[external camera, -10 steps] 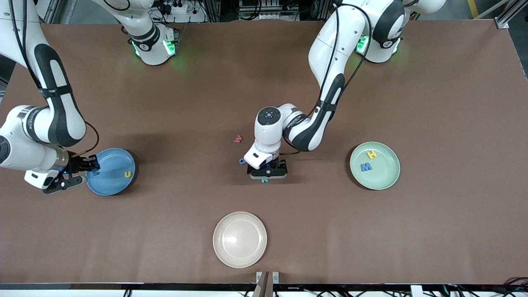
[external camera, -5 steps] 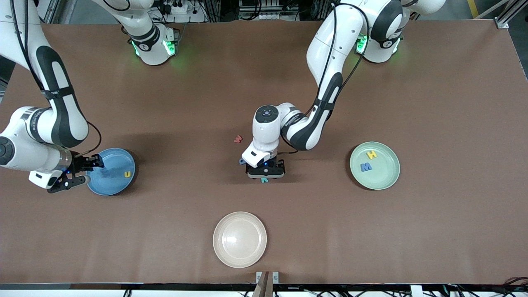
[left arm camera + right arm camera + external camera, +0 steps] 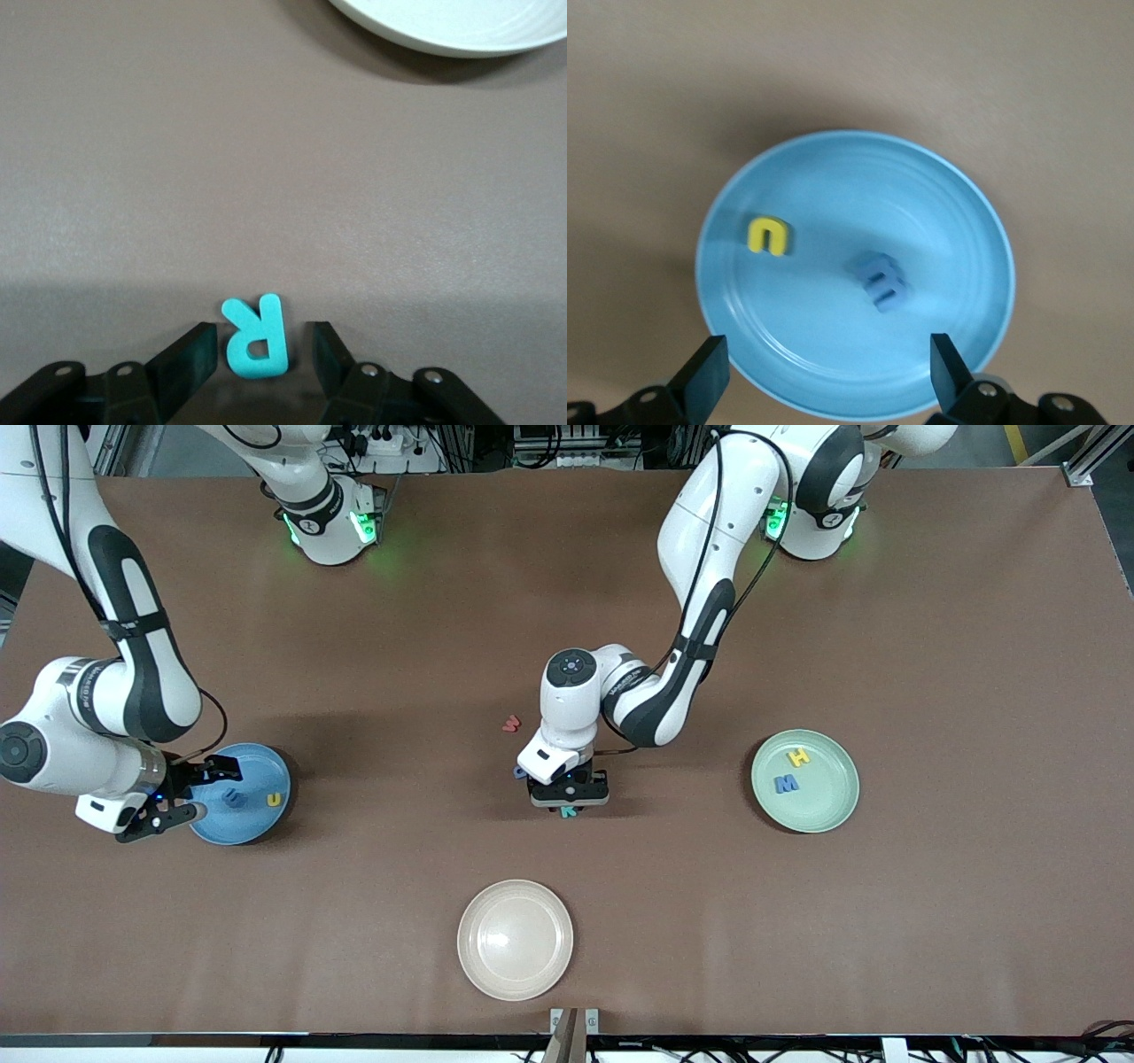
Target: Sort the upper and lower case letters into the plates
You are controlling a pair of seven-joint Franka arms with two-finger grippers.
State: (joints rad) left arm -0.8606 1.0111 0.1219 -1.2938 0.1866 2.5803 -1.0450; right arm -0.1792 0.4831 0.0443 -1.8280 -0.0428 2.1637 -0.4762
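Observation:
A teal letter R lies on the table mid-way between the arms. My left gripper is low over it, open. In the left wrist view the R sits between the fingers of my left gripper, with a gap on each side. A blue letter peeks out beside the hand, and a red letter lies nearby. The blue plate holds a yellow u and a blue m. My right gripper is open over its rim. In the right wrist view my right gripper is empty above the plate, u and m. The mint plate holds a yellow H and a blue M.
A cream-white plate stands near the table's front edge, nearer to the front camera than the teal R. Its rim also shows in the left wrist view.
The blue m has left my right gripper and now lies in the blue plate; that gripper has moved a little further over the plate. My left gripper has shifted slightly toward the right arm's end, over the R.

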